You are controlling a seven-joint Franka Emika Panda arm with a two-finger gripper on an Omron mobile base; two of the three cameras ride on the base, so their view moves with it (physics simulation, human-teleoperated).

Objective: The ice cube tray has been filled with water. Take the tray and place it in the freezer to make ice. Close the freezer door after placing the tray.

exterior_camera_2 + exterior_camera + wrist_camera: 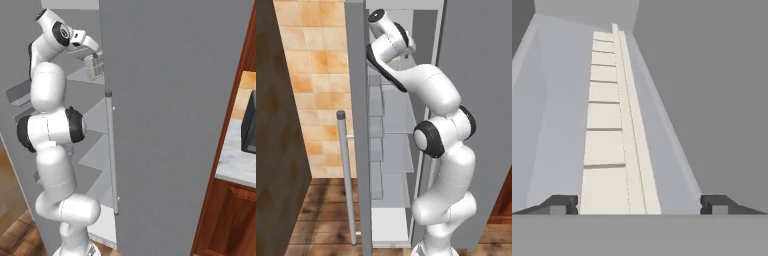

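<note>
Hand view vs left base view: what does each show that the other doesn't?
Hand view: the gripper with jaws spread wide, the ice cube tray running lengthwise between the fingertips on a pale shelf.

Left base view: the open freezer door with its bar handle, the tiled wall, the wood floor and the arm reaching into the top of the freezer.

Both: the freezer's inside with its shelves.

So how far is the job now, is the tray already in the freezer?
Looks done: tray lies inside the freezer, between the open gripper fingertips, seemingly just let go. In hand: arm is reaching in at an upper shelf. Left: pull out, then close the door, which stands open.
</note>
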